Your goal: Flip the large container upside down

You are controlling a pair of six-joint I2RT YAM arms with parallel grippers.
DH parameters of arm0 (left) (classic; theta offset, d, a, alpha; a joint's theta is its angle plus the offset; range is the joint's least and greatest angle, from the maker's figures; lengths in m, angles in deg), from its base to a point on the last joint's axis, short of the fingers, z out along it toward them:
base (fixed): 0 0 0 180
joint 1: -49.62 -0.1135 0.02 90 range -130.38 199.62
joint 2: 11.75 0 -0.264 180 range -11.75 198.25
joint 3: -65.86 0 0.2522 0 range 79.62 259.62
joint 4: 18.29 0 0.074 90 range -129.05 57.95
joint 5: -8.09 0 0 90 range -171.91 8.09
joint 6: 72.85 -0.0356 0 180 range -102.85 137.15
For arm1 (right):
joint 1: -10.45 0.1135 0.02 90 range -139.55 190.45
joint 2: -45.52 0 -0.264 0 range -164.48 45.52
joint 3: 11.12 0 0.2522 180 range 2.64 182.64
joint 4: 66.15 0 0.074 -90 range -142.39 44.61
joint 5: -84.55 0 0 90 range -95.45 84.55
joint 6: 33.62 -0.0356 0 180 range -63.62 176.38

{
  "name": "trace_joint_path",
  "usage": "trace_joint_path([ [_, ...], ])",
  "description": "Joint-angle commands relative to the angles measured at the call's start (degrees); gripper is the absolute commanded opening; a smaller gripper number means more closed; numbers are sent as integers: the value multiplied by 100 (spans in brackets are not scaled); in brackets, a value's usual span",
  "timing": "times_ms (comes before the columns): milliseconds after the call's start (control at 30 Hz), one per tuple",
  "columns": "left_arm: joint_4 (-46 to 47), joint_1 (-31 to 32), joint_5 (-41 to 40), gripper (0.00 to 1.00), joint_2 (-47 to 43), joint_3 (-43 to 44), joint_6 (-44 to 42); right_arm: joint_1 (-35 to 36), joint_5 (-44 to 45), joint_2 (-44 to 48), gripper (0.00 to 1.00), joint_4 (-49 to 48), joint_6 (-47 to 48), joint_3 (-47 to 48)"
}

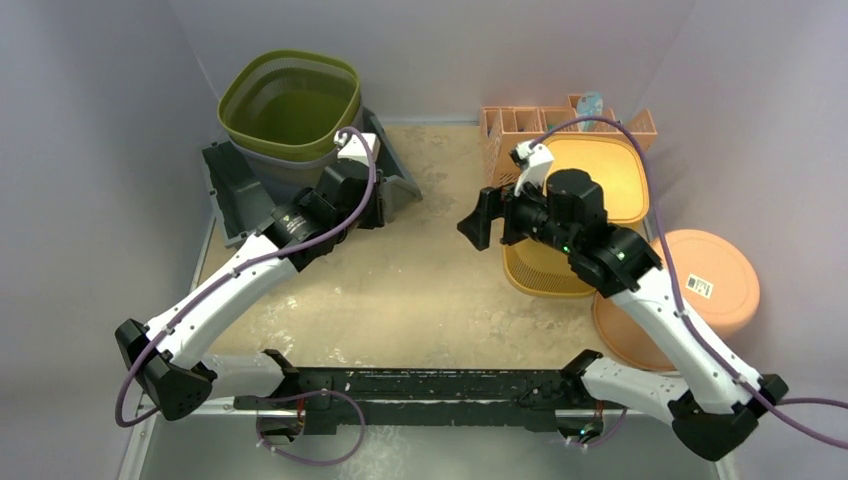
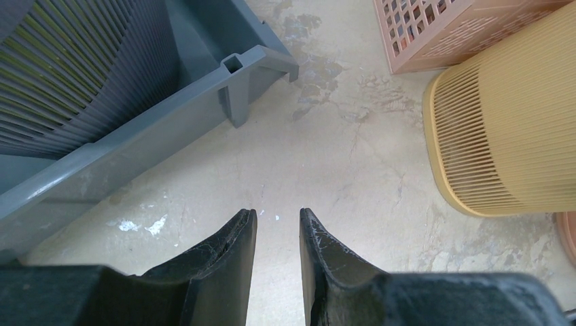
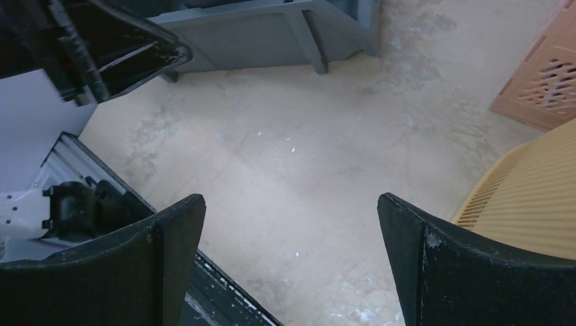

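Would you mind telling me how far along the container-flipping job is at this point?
Nothing looks done: the green container, presumably the large one, sits mouth-up in the grey tray. Nothing is in hand: the left hand and right hand are empty. Gripping and flipping it remain.

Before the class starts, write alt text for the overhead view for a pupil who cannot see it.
Two white robot arms reach over a beige table: the left arm ends beside an upright green tub standing in a grey tray, the right tool hangs near a yellow basket. A pink crate and a round orange container sit at right.
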Motion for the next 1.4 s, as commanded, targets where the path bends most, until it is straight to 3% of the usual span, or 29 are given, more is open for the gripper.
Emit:
trace_joint_path([
  [0, 87, -10, -116, 29, -210, -40, 120, 15, 370, -548, 100, -530, 125, 200],
  [233, 65, -10, -246, 29, -295, -98, 119, 16, 2200, -1569, 100, -9, -432, 717],
  [400, 18, -9, -289, 29, -309, -76, 117, -6, 3458, -2114, 100, 944, -1057, 919],
  [833, 78, -10, -176, 29, -269, -117, 102, -245, 3852, -1597, 100, 1389, -1284, 202],
  [1100, 78, -8, -173, 29, -259, -136, 99, -244, 3226, -1313, 100, 727, -779, 39],
  [1367, -171, -13, -517, 35, -283, 340, 50, -228, 1103, -1094, 100, -137, 35, 274],
])
